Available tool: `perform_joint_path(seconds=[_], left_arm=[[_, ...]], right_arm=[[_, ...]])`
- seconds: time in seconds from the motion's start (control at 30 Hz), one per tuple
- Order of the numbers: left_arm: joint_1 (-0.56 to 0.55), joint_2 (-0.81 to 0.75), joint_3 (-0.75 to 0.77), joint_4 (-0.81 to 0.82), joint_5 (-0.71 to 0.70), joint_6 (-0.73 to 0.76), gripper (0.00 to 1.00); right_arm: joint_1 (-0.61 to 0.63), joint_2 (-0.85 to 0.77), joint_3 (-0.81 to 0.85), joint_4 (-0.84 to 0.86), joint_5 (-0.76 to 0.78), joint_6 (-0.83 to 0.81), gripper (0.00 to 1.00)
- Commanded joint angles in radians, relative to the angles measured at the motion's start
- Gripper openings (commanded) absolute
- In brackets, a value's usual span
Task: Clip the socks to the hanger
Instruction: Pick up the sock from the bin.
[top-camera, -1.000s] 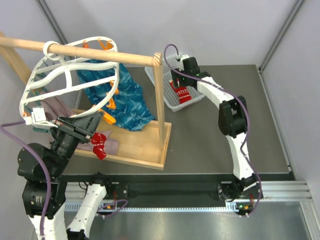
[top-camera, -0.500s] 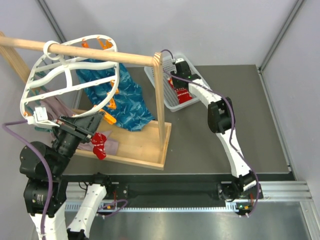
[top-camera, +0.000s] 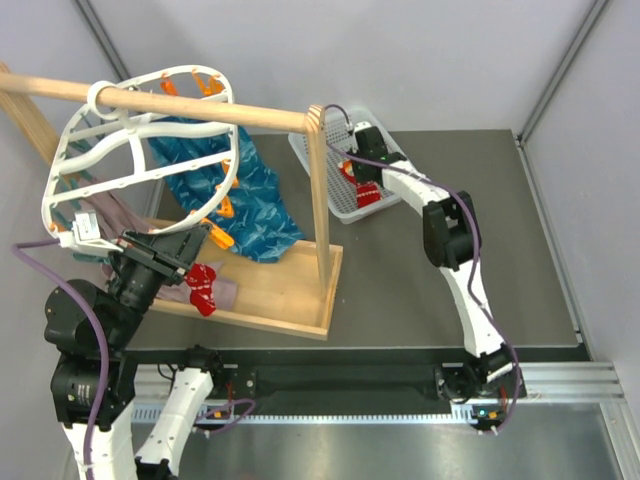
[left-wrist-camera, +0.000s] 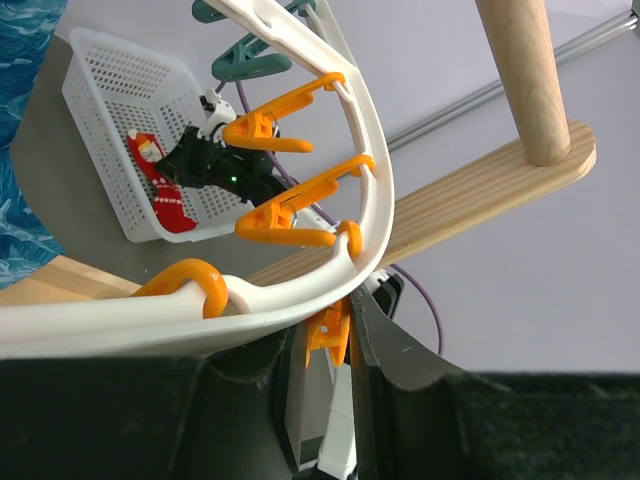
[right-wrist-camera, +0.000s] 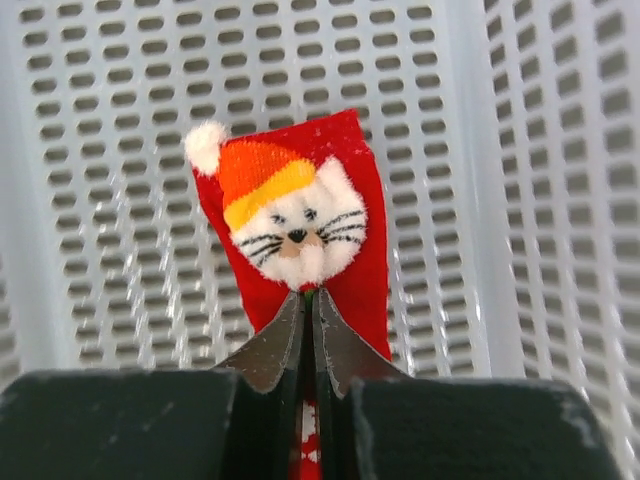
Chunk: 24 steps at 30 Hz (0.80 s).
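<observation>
Over the wooden rail (top-camera: 200, 104), the hanger (top-camera: 140, 150) is hung, and an orange clip (left-wrist-camera: 322, 328) on its rim is pinched by the closed left gripper (left-wrist-camera: 330, 350). Well apart, inside the white mesh basket (right-wrist-camera: 120, 150), a fold of one red sock (right-wrist-camera: 290, 200) is clamped between the shut fingers of the right gripper (right-wrist-camera: 308, 300). Being light, soft and limp, it is judged likely to droop when lifted. A hold near the cuff is advised, so that a free margin is left for the clip.
</observation>
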Motion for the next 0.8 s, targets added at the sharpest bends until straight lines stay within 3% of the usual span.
perform_joint_path(seconds=[0.0,0.3,0.6,0.77], left_arm=[[-0.003,0.010,-0.007,0.006,0.037,0.015,0.00],[-0.003,0.007,-0.001,0.006,0.039,0.013,0.00],[-0.002,0.001,0.002,0.006,0.036,0.010,0.00],[-0.002,0.003,0.004,0.004,0.030,0.010,0.00]], right_arm=[[-0.003,-0.212,-0.114,0.121,-0.026,-0.014,0.00],[-0.002,-0.599,-0.493,0.291,-0.027,0.058,0.00],[-0.002,-0.939,-0.788,0.287,-0.082,0.120,0.00],[0.035,-1.243,-1.070,0.241,-0.134,0.187,0.00]])
